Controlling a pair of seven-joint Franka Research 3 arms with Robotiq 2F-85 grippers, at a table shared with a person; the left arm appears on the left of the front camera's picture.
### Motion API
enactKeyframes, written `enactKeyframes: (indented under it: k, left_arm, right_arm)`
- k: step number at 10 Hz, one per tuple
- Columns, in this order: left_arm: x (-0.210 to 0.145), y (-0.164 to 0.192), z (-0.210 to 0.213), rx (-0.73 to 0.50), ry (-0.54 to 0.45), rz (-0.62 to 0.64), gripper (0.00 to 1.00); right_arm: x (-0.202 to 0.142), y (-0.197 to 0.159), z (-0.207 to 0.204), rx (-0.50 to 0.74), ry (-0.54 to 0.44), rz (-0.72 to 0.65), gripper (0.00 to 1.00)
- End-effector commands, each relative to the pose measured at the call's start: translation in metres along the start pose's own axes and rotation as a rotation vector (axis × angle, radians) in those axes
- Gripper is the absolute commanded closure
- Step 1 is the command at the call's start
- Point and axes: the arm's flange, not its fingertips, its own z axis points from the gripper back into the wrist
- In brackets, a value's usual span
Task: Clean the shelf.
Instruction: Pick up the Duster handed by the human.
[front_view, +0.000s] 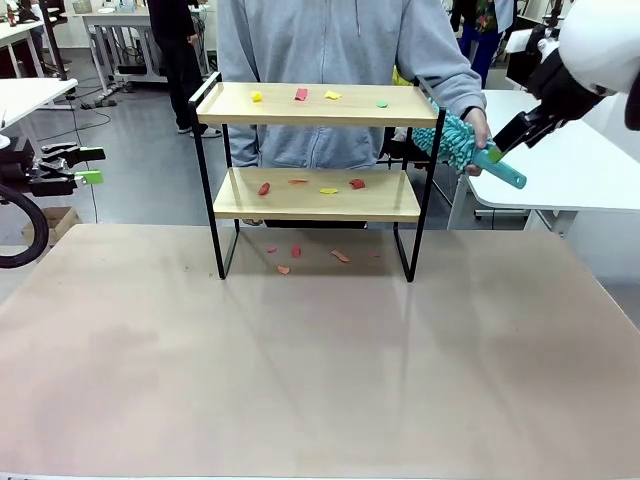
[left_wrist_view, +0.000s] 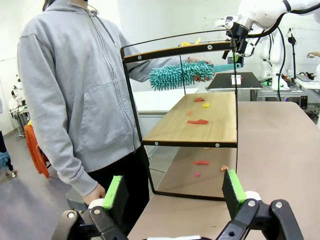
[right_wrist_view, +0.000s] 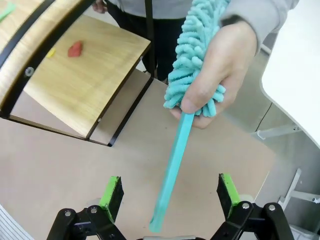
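Right pincer (right_wrist_view: 169, 192) gapes wide, its green pads either side of a teal duster's (right_wrist_view: 192, 60) handle without touching it. The left pincer (left_wrist_view: 175, 192) is spread too, and empty. Toward the far side of the beige tabletop (front_view: 320, 380) stands the two-board shelf (front_view: 310, 106). Four coloured scraps (front_view: 302, 94) lie on top, four on the lower board, several underneath. Behind, a person's hand (right_wrist_view: 227, 75) grips the duster.

shelf (front_view: 350, 110): far-middle of table (front_view: 320, 380) | scraps (front_view: 301, 94): on both boards, under it | duster (front_view: 455, 140): right of shelf
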Motion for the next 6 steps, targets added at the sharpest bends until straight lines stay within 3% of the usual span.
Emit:
enactKeyframes:
  k: [1, 5, 6]
  left_arm:
    - [0.002, -0.001, 0.000, -0.001, 0.006, -0.004, 0.00]
    - [0.002, -0.001, 0.000, -0.001, 0.006, -0.004, 0.00]
    - [0.002, -0.001, 0.000, -0.001, 0.006, -0.004, 0.00]
  right_arm:
    - [-0.002, 0.005, -0.013, -0.043, 0.019, -0.033, 0.00]
    - [-0.005, 0.001, -0.030, -0.048, 0.029, -0.063, 0.00]
    - [-0.006, -0.001, -0.031, -0.049, 0.032, -0.074, 0.59]
